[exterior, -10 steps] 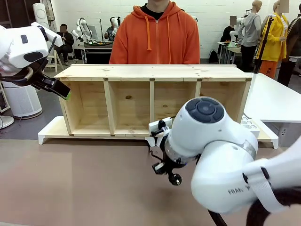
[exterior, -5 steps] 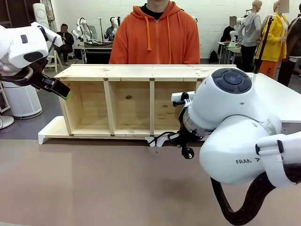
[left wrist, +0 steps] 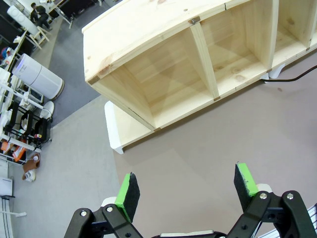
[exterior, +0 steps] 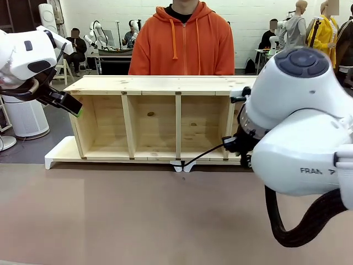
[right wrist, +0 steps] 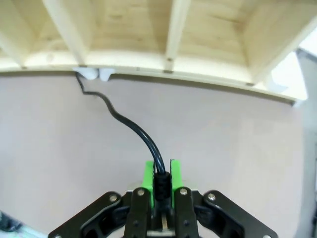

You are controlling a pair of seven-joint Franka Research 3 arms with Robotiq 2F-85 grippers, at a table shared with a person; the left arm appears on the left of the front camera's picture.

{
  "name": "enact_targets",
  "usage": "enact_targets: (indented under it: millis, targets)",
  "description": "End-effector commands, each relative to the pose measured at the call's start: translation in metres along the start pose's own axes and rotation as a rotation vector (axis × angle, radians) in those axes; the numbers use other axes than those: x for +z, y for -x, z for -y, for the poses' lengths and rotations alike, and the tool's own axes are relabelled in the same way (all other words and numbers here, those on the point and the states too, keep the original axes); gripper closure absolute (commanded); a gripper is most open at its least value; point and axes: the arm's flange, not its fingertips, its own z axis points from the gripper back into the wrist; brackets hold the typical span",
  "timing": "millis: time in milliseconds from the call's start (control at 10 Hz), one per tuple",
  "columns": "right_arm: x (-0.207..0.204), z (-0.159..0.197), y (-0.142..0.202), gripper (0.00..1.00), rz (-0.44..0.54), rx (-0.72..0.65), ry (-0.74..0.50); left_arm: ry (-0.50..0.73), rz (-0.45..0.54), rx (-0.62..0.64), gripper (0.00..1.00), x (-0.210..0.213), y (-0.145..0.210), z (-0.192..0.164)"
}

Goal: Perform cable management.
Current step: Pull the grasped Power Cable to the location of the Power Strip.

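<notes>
Rightward is where the right arm (exterior: 298,127) has swung over the last second: it stood at the front view's 5 o'clock and now bulks at 3 o'clock, in front of the wooden shelf's (exterior: 176,84) right end. The cable (exterior: 204,153) has been drawn with it and now slants up from the white clip (exterior: 182,164) at the shelf's lower front edge toward 3 o'clock. The left gripper (exterior: 69,103) has not shifted from 9 o'clock.

From the right wrist, the right gripper (right wrist: 162,171) sits at 6 o'clock, its green pads (right wrist: 148,173) pinched narrowly on the cable (right wrist: 133,126). A ribbed black sleeve of the cord lies between them. From there two thin, glossy black strands run side by side toward 11 o'clock. They curve in a loose wave over the table to the clip (right wrist: 91,73) under the shelf (right wrist: 124,25).

From the left wrist, the left gripper (left wrist: 188,186) hangs above the table with its jaws spread wide and nothing between them. A short stretch of cable (left wrist: 292,78) shows at 2 o'clock by the shelf (left wrist: 148,29).

The shelf is pale, knotty plank wood, a long box split by upright dividers into open bays. The table (exterior: 110,210) is matte, mauve-brown and smooth. A person in an orange hoodie (exterior: 182,38) stands at 12 o'clock behind the shelf.
</notes>
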Motion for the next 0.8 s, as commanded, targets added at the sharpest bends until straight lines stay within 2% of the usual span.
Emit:
enact_targets:
  millis: [0, 300, 700]
  targets:
    - [0.017, 0.082, 0.139, 0.83, 0.066, -0.085, 0.059, -0.002, 0.012, -0.008, 0.00, -0.001, -0.002, 0.000]
    - [0.043, 0.101, 0.155, 0.83, 0.125, -0.168, 0.104, -0.002, 0.012, -0.008, 0.00, -0.001, -0.002, 0.000]
    - [0.023, 0.145, 0.141, 0.83, 0.070, -0.283, 0.100, -0.002, 0.012, -0.008, 0.00, -0.001, -0.002, 0.000]
